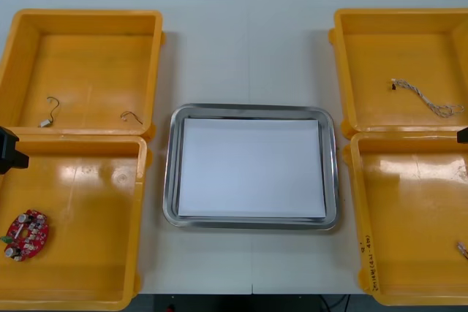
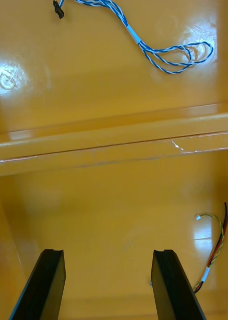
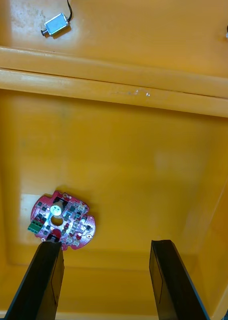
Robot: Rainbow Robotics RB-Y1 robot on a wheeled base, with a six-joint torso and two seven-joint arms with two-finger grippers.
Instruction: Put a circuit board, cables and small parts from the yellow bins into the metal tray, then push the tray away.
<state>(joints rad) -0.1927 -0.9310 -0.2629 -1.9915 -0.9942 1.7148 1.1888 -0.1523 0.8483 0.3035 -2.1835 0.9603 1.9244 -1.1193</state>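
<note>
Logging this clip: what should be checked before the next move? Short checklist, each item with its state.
1. Metal tray, white inside, nothing in it: ok.
2. Left gripper open over the near left bin: ok.
3. Circuit board centred between its fingers: not ok, it lies by one fingertip.
4. Right gripper open: ok.
5. Red and yellow cable between the right fingers: not ok, it lies outside them, by the wall of the near right bin.
</note>
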